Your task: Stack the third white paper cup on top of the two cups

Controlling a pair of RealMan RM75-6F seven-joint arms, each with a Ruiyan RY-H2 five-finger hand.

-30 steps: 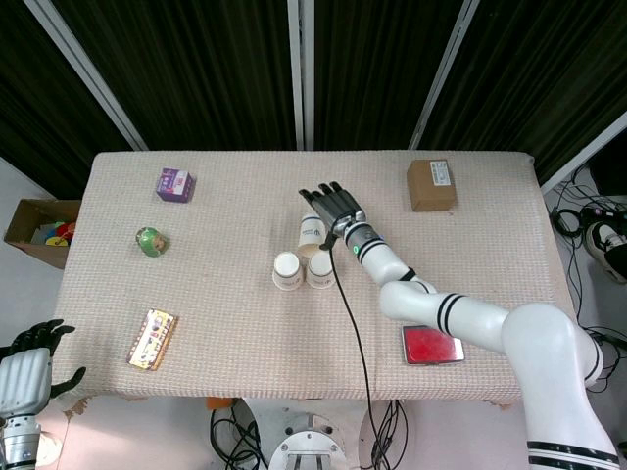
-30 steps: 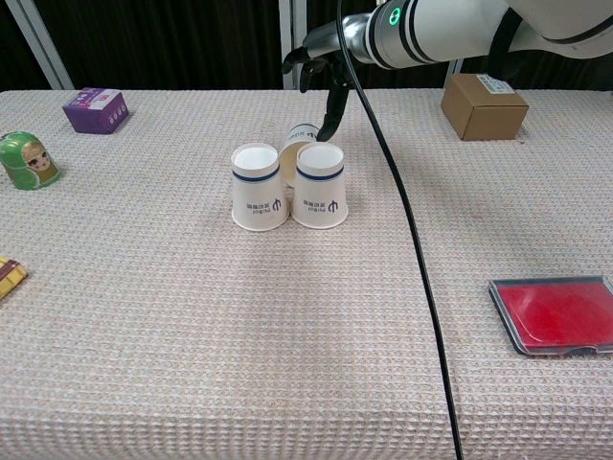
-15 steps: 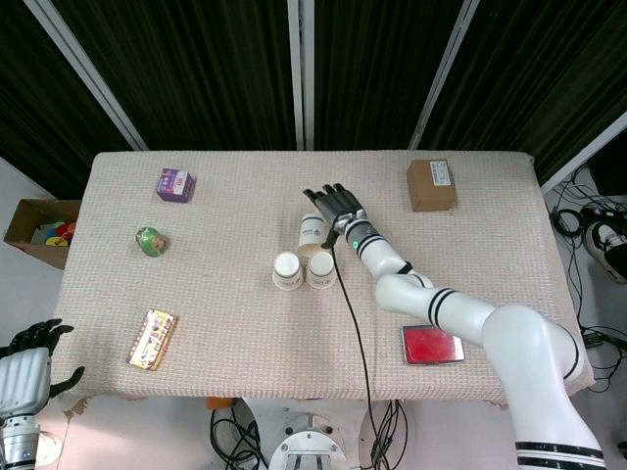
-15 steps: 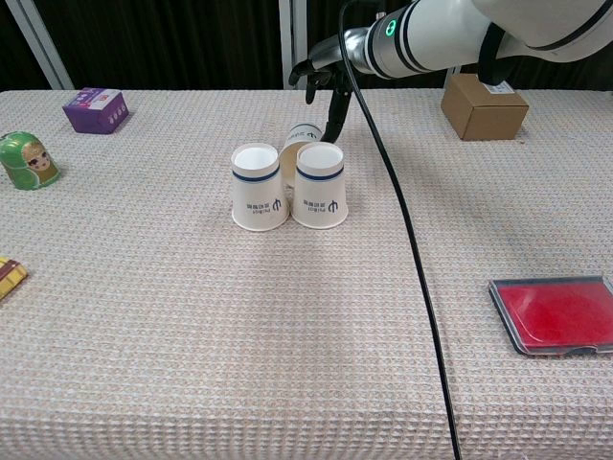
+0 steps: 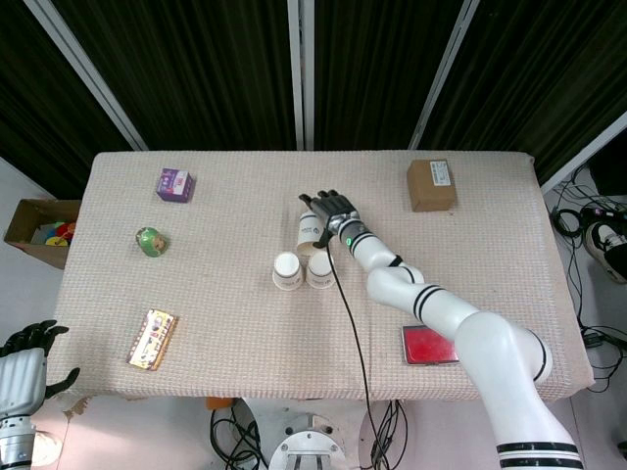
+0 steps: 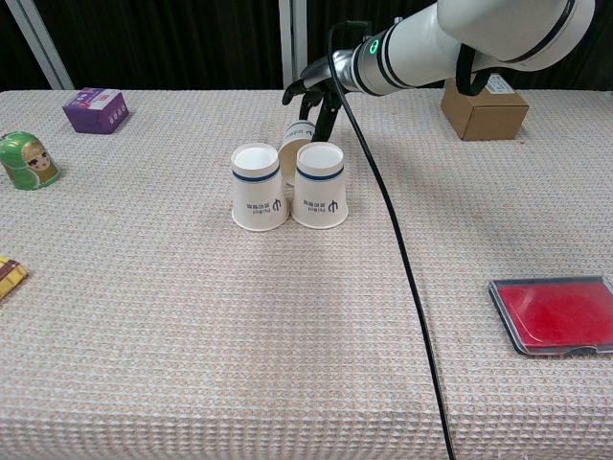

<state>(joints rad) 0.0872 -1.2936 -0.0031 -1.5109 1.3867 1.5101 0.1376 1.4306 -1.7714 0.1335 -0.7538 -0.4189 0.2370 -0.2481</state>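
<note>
Two white paper cups (image 6: 259,187) (image 6: 320,185) stand upside down side by side mid-table; the head view shows the left cup (image 5: 286,271) and the right cup (image 5: 320,271). The third cup (image 6: 295,135) (image 5: 310,229) sits tilted just behind them. My right hand (image 6: 310,98) (image 5: 331,210) hovers over that cup's far right side, fingers spread down around its top, and no firm grip shows. A black cable trails from the wrist. My left hand (image 5: 24,364) hangs off the table's near left corner, holding nothing.
A purple box (image 5: 174,184) and a green doll (image 5: 150,241) lie at the left, and a snack pack (image 5: 152,339) lies near the front left. A brown box (image 5: 431,185) sits far right, a red case (image 5: 431,345) front right. A toy carton (image 5: 39,227) stands beside the table.
My right hand has moved left and down, closer onto the third cup. The cups have barely shifted. The left hand has barely moved.
</note>
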